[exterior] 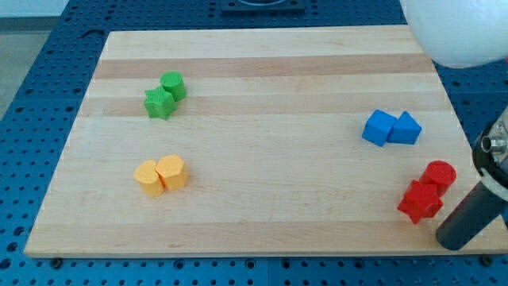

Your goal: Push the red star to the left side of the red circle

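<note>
— Red star (pixel 420 201): where is it?
— Near the wooden board's (pixel 262 159) lower right corner, touching the red circle (pixel 439 175), which sits up and right of it.
— Which way does it point?
— Cannot tell.
— And my tip (pixel 449 239)?
— Just right of the star, below it; it's a bare rod, holding nothing.

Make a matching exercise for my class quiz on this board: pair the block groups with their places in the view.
Things:
1. green blocks
2. orange blocks
3. blue blocks
4. red star block

Places:
A. lower right, beside my tip
B. upper left
C. right, above the red pair
D. lower left

Pairs: 1-B, 2-D, 3-C, 4-A
</note>
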Robot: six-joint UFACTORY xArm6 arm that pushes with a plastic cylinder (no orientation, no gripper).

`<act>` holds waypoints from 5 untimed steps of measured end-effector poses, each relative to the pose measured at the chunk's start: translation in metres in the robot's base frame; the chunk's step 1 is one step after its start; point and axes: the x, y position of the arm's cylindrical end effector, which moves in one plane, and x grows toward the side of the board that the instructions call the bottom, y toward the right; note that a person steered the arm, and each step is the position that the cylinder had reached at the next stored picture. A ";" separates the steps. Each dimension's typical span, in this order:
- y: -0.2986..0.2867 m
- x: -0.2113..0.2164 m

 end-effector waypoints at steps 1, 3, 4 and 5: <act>0.000 -0.018; -0.025 -0.027; -0.043 -0.029; -0.064 -0.047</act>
